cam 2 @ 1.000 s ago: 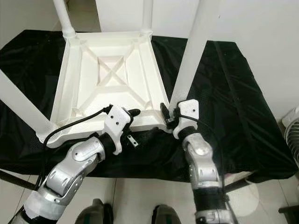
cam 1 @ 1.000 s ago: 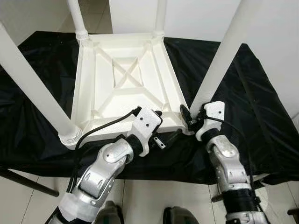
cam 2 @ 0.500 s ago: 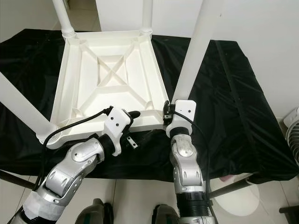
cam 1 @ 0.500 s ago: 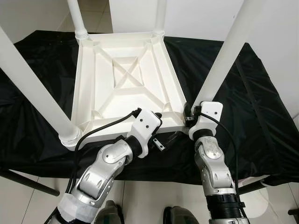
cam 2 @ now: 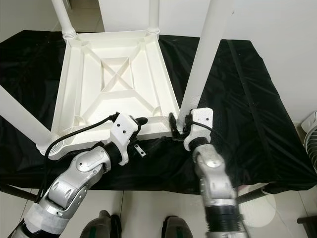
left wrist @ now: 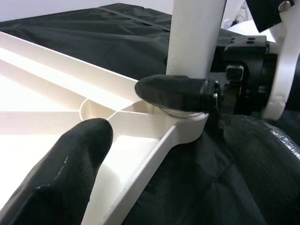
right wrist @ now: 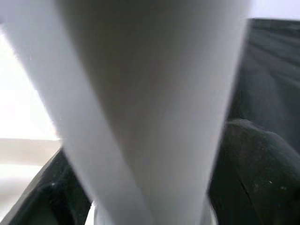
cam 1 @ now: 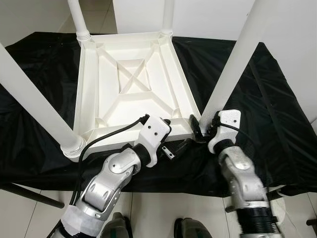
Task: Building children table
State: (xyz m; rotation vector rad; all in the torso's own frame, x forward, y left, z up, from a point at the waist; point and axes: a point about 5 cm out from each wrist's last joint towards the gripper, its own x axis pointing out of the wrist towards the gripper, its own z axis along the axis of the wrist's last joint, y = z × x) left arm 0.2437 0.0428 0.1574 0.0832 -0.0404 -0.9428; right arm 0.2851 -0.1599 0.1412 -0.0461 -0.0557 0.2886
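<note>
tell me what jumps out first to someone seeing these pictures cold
A white children's table lies upside down on a black cloth, its ribbed underside up and four white legs rising toward the camera. At the near right corner, the right gripper grips the base of a leg, fingers on either side of it. The left gripper rests at the table's near edge, one finger over the rim.

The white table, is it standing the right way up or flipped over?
Flipped over. The table lies top-down on the black cloth: its ribbed underside faces up and its legs point upward.
</note>
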